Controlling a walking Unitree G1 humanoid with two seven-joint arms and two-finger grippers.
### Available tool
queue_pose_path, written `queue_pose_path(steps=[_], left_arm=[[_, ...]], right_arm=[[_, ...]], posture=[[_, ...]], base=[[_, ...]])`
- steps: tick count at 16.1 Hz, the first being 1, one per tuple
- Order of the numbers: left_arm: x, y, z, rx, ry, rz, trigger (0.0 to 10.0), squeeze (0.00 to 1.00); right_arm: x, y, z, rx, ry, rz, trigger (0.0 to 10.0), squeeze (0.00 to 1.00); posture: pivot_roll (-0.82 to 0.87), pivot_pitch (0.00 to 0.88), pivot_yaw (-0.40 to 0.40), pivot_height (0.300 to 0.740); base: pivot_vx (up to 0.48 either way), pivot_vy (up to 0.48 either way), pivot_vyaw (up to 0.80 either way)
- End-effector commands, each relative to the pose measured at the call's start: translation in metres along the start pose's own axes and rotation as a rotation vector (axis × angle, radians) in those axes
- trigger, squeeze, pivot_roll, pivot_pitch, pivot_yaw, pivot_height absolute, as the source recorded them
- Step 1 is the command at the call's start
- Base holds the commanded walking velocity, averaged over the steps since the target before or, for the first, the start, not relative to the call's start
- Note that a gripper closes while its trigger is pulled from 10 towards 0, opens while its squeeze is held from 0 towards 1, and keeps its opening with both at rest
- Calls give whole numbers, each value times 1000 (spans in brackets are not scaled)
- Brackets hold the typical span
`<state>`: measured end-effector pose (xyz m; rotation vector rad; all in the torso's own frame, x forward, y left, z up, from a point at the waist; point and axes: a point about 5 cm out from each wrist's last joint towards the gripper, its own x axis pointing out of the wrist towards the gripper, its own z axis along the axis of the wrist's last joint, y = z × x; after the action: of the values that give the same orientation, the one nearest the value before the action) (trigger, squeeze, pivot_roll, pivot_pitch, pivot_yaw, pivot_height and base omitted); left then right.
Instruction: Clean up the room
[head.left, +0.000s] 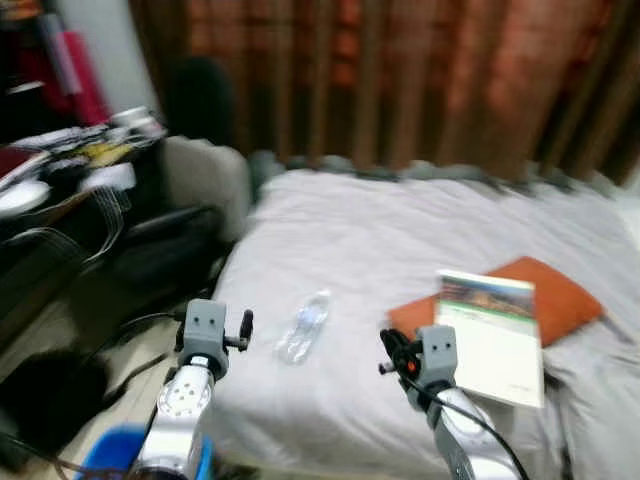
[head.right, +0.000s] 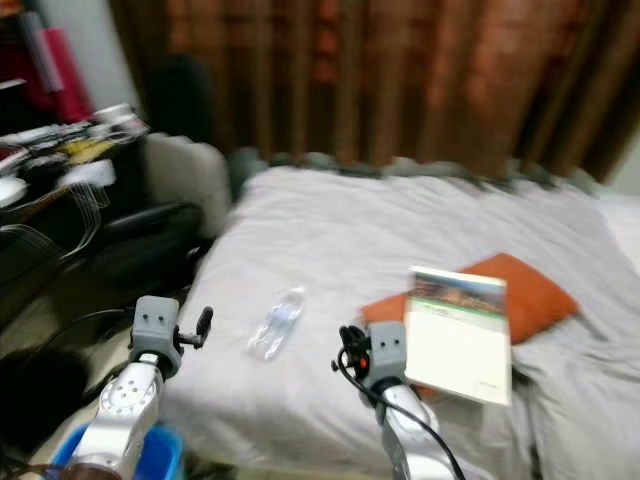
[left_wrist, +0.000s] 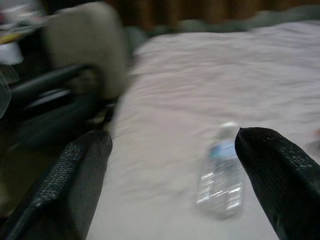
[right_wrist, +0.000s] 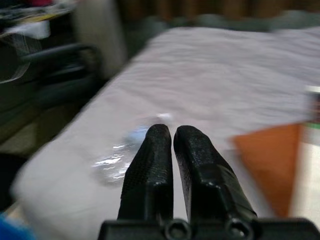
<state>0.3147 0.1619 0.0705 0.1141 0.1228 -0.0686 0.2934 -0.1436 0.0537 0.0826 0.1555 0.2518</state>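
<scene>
Clear, crinkled plastic bottle (head.left: 303, 326) lies on its side on grey bedsheet (head.left: 380, 240), ahead of and between both grippers. Left gripper (left_wrist: 172, 150): textured black fingers spread wide, framing bottle w/o contact. Right gripper (right_wrist: 172, 137): fingers pressed together, empty; flat orange cushion (head.left: 545, 295) w/ glossy booklet (head.left: 490, 335) just beyond.

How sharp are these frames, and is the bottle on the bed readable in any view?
Both eye views are motion-blurred, edges of the curtain and bed smeared; the plastic bottle reads as a pale streak. Left wrist view: bottle soft, open left gripper fingers sharper. Right wrist view: shut right gripper crisp, bottle a glare patch behind.
</scene>
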Motion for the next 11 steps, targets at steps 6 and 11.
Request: queue_pose_path(steps=[6, 11], left_arm=[[10, 5, 3, 69, 37, 42, 10000, 0], [39, 23, 18, 104, 86, 60, 10000, 0]], right_arm=[[-2, 0, 4, -6, -12, 4, 10000, 0], [-18, 7, 3, 27, -14, 34, 10000, 0]], posture=[[-30, 5, -15, 740], [-56, 118, -47, 740]], base=[[394, 0, -610], [0, 0, 0]])
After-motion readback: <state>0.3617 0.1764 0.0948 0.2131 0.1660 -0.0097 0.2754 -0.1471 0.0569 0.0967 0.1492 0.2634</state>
